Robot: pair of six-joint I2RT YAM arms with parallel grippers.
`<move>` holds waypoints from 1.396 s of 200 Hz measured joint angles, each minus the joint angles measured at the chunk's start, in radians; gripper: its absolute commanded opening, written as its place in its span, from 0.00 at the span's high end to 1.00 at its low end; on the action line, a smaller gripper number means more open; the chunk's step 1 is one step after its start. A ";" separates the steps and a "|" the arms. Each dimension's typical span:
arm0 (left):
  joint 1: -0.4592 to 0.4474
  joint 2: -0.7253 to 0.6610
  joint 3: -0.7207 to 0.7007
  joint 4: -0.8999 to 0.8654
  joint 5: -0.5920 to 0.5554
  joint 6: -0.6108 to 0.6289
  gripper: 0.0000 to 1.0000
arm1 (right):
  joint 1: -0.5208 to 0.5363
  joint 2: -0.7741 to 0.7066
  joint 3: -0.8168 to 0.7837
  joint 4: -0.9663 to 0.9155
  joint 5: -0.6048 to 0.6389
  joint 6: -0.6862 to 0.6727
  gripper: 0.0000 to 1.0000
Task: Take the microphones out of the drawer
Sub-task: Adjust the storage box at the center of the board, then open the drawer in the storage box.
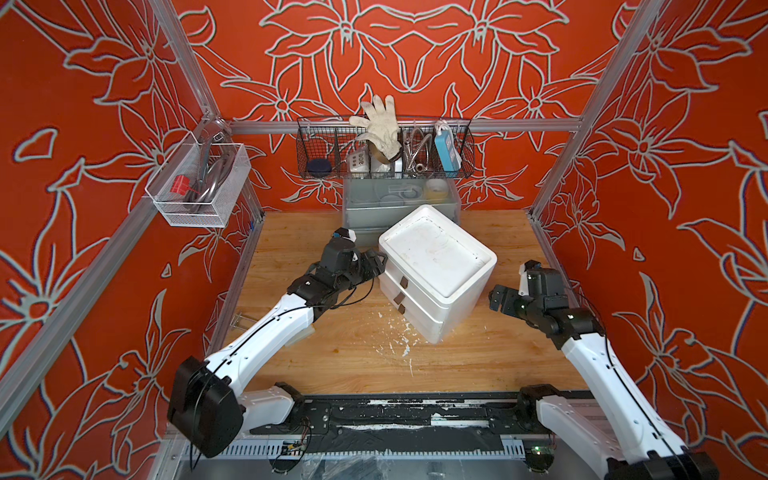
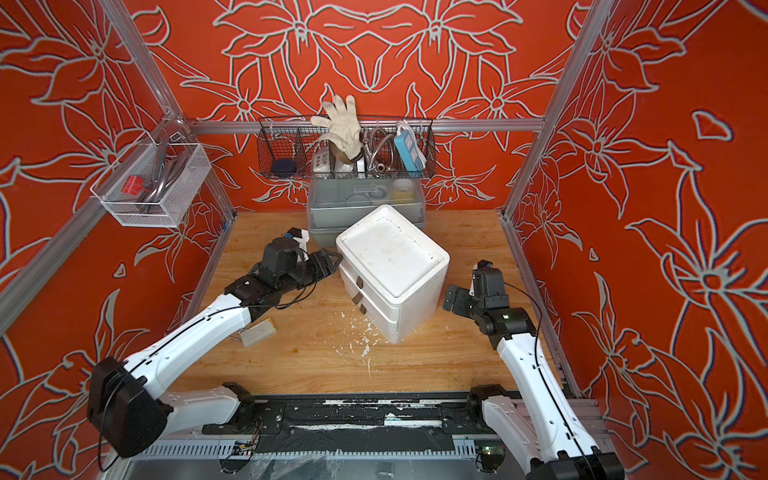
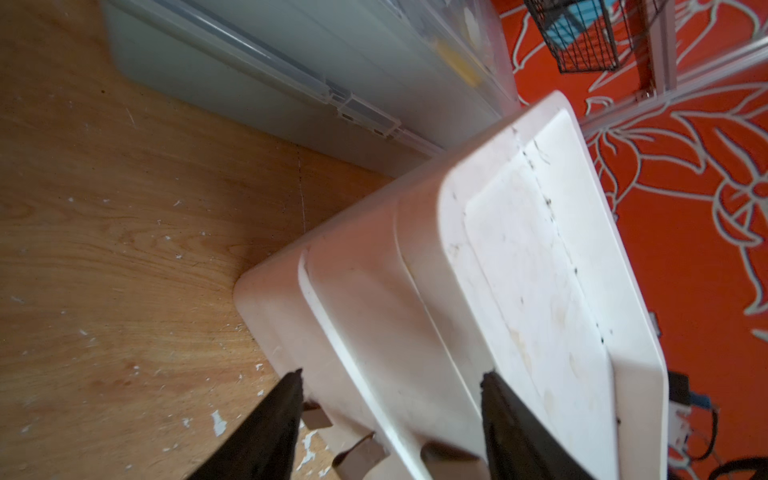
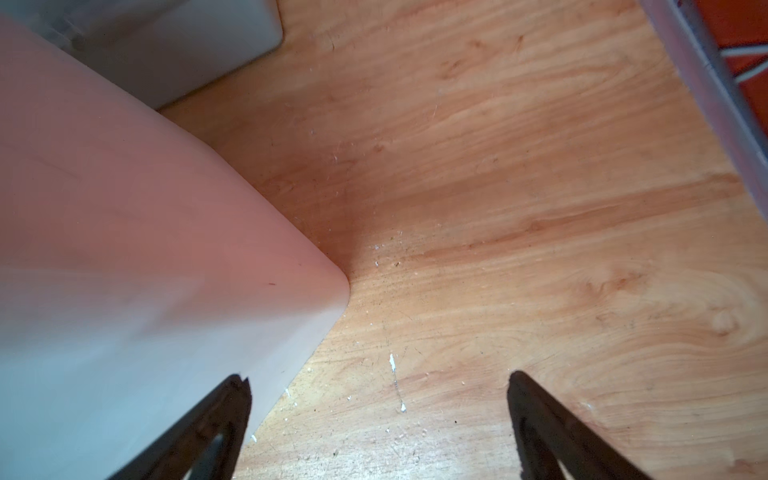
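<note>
A white drawer unit stands skewed in the middle of the wooden table. Its drawers are shut, with three brown pull tabs down the front. The microphone is hidden. My left gripper is open at the unit's upper front left corner. In the left wrist view its dark fingers straddle the drawer fronts, the tabs lie between them, and nothing is held. My right gripper is open and empty beside the unit's right wall, low over the table.
A clear lidded bin sits right behind the unit. Above it a black wire basket on the back wall holds a glove and a blue power strip. A white mesh basket hangs at left. A flat beige piece lies under my left arm.
</note>
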 measured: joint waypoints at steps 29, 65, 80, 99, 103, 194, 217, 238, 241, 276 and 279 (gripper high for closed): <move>0.001 -0.120 -0.079 0.003 0.082 -0.089 0.31 | 0.000 -0.040 0.081 -0.011 0.002 -0.014 0.00; 0.001 -0.224 -0.337 0.196 0.169 -0.386 0.41 | 0.000 -0.064 0.121 -0.010 -0.018 -0.013 0.00; 0.001 -0.225 -0.447 0.291 0.186 -0.513 0.43 | 0.000 -0.064 0.121 -0.010 -0.030 -0.008 0.00; 0.001 -0.211 -0.516 0.371 0.199 -0.618 0.42 | 0.000 -0.059 0.121 -0.010 -0.048 0.001 0.00; 0.001 -0.209 -0.521 0.389 0.202 -0.636 0.42 | 0.000 -0.059 0.121 -0.010 -0.052 0.002 0.00; -0.016 -0.092 -0.524 0.718 0.246 -0.793 0.37 | 0.000 -0.079 0.121 -0.011 -0.069 0.014 0.00; -0.037 -0.046 -0.523 0.763 0.251 -0.804 0.43 | 0.000 -0.079 0.121 -0.011 -0.075 0.016 0.00; -0.056 0.008 -0.507 0.803 0.254 -0.814 0.48 | 0.000 -0.079 0.121 -0.011 -0.077 0.016 0.00; -0.059 0.018 -0.504 0.814 0.254 -0.818 0.49 | 0.000 -0.078 0.121 -0.011 -0.077 0.016 0.00; -0.084 0.111 -0.498 0.949 0.259 -0.860 0.54 | 0.000 -0.068 0.121 -0.011 -0.078 0.015 0.00; -0.087 0.118 -0.498 0.958 0.259 -0.865 0.55 | 0.000 -0.068 0.121 -0.011 -0.078 0.015 0.00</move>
